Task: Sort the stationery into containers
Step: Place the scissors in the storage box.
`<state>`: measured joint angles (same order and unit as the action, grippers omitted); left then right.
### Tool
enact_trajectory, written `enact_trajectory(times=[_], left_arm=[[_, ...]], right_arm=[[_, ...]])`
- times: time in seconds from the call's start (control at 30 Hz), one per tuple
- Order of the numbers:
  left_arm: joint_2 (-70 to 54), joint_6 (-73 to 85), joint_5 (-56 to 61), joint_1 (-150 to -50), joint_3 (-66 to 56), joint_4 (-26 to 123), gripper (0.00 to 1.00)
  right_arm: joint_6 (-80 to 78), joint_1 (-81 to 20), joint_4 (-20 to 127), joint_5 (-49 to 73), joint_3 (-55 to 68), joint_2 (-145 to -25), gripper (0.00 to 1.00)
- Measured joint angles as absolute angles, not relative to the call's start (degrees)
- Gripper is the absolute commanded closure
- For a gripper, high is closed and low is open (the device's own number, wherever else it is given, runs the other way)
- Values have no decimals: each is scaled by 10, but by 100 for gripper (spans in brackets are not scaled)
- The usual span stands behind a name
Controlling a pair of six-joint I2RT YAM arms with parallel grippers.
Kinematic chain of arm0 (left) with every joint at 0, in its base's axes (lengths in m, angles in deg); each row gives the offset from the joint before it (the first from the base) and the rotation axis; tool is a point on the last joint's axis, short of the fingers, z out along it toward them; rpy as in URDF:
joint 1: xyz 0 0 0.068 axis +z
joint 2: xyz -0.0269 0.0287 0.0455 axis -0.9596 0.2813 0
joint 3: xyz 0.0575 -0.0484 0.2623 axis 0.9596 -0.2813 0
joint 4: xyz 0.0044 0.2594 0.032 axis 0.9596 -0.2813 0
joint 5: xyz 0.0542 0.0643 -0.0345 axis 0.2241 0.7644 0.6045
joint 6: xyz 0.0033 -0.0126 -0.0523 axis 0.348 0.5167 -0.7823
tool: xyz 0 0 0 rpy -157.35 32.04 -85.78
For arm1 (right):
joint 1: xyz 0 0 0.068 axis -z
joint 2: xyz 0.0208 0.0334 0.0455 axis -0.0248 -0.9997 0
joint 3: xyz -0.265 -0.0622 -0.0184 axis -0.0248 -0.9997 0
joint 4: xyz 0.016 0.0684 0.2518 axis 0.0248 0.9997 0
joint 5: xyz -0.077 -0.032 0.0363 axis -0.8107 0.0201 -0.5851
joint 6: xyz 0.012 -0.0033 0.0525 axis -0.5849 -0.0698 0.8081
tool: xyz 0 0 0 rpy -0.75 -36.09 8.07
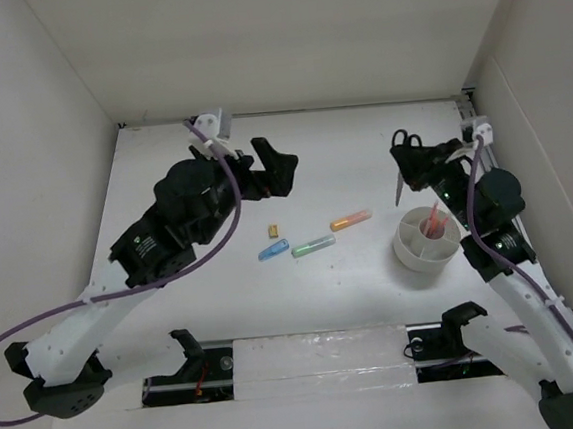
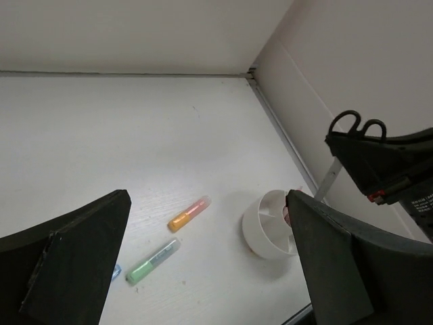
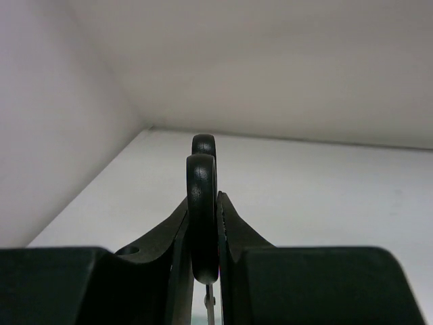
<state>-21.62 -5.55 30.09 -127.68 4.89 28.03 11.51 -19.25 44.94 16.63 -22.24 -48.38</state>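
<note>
Scissors pinched at the handles by right gripper, blade hanging down, probably to drop point-first into cup just beside. Left gripper spread wide, holding nothing. Markers loose mid-table.

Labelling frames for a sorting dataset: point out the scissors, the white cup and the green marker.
scissors point(image 3: 203, 223), right wrist view, near handle loop.
white cup point(image 2: 260, 233), left wrist view, outer wall.
green marker point(image 2: 154, 260), left wrist view, mid-barrel.

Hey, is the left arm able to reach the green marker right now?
Probably yes: its fingers are open and empty, and the green marker lies flat on the table with nothing over it.
</note>
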Motion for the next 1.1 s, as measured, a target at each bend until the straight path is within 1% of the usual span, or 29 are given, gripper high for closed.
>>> enact_trajectory(times=[0.1,0.2,0.33,0.47,0.63,0.8,0.93,1.1], left_arm=[[-268,-76,315,-1277,24,259,0],[-326,-83,316,-1277,-39,242,0],[-380,-84,319,-1277,-111,208,0],[-401,-82,312,-1277,-157,191,0],[-421,-73,284,-1277,-230,193,0],[-437,-66,259,-1277,-249,194,0],[-450,-64,243,-1277,-249,208,0],[-449,-60,228,-1277,-249,212,0]], right_arm=[[89,-174,444,66,-257,-424,100],[56,-169,398,-15,-317,-367,100],[13,-150,337,-59,-398,-328,100],[-8,-95,306,-25,-422,-340,100],[-10,-8,275,80,-424,-358,100],[-15,39,258,150,-427,-356,100],[-16,45,228,158,-458,-335,100],[-1,45,211,104,-535,-252,100]])
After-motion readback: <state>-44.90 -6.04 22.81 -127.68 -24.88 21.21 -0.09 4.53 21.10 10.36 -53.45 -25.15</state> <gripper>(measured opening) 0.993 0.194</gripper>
